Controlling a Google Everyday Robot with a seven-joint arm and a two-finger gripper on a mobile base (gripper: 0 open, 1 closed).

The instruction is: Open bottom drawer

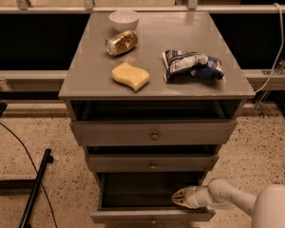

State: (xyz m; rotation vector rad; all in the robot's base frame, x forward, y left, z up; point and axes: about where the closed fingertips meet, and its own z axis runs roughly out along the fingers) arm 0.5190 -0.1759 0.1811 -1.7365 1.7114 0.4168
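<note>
The grey cabinet has three drawers. The bottom drawer (152, 216) is pulled out toward me, its dark inside (142, 190) showing and its slim front panel at the lower edge of the camera view. My gripper (176, 197) reaches in from the lower right on a white arm (228, 198). Its tip sits inside the open drawer near the right side, just behind the front panel. The middle drawer (153, 164) and top drawer (154, 133) stand slightly out, each with a small round knob.
On the cabinet top (90, 70) lie a white bowl (124, 19), a tipped can (121, 42), a yellow sponge (130, 76) and a blue-white chip bag (192, 65). A black stand leg (35, 189) and a cable cross the speckled floor at left. A railing runs behind.
</note>
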